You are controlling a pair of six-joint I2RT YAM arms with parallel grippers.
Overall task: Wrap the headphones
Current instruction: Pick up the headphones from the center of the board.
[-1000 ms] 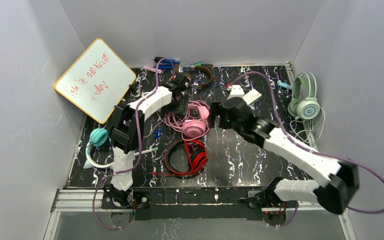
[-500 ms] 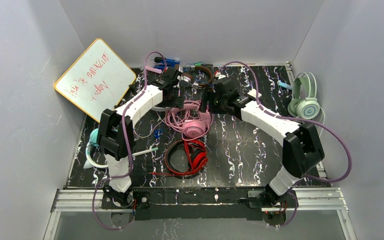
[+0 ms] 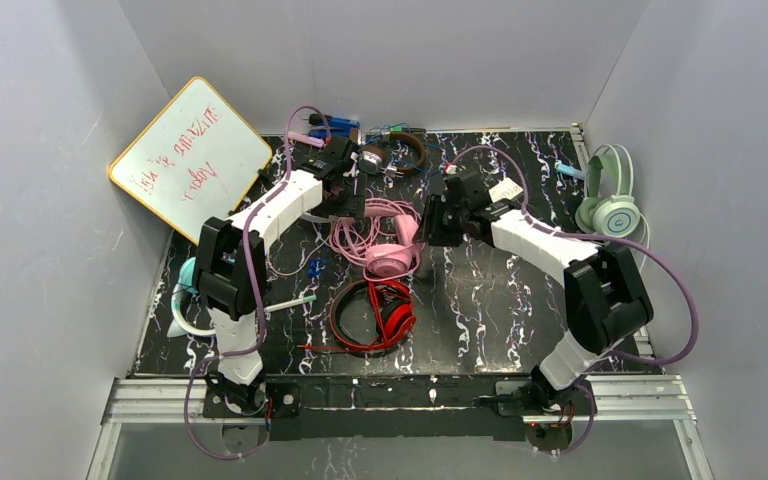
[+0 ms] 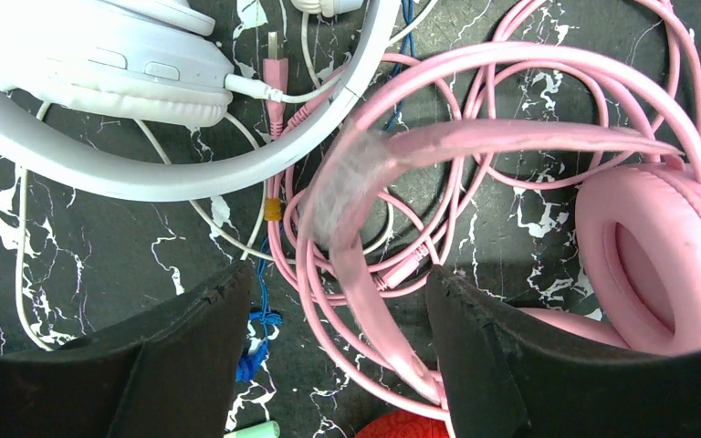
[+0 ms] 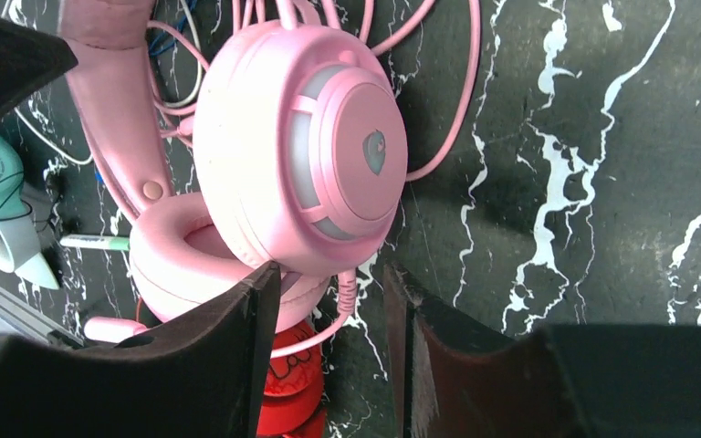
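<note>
The pink headphones point(image 3: 390, 252) lie mid-table with their pink cord point(image 3: 352, 238) in a loose tangle to their left. My left gripper point(image 3: 347, 205) is open just above that tangle. In the left wrist view it point(image 4: 338, 274) straddles the pink headband point(image 4: 475, 137) and the cord loops point(image 4: 329, 301), touching neither. My right gripper point(image 3: 430, 222) is open beside the pink cup. In the right wrist view it point(image 5: 333, 271) stands below the cup point(image 5: 329, 146), where the cord point(image 5: 345, 290) leaves it.
Red headphones point(image 3: 380, 315) lie just in front of the pink ones. Teal and white ones point(image 3: 198, 272) are at the left edge, brown ones point(image 3: 410, 150) at the back, mint green ones point(image 3: 610, 205) against the right wall. A whiteboard point(image 3: 190, 160) leans at the back left. A small white box point(image 3: 505, 190) lies behind my right gripper.
My right arm has folded in and brought its gripper from beside the pink cup to the back, then down to the cup again. My left gripper has risen over the cord tangle.
</note>
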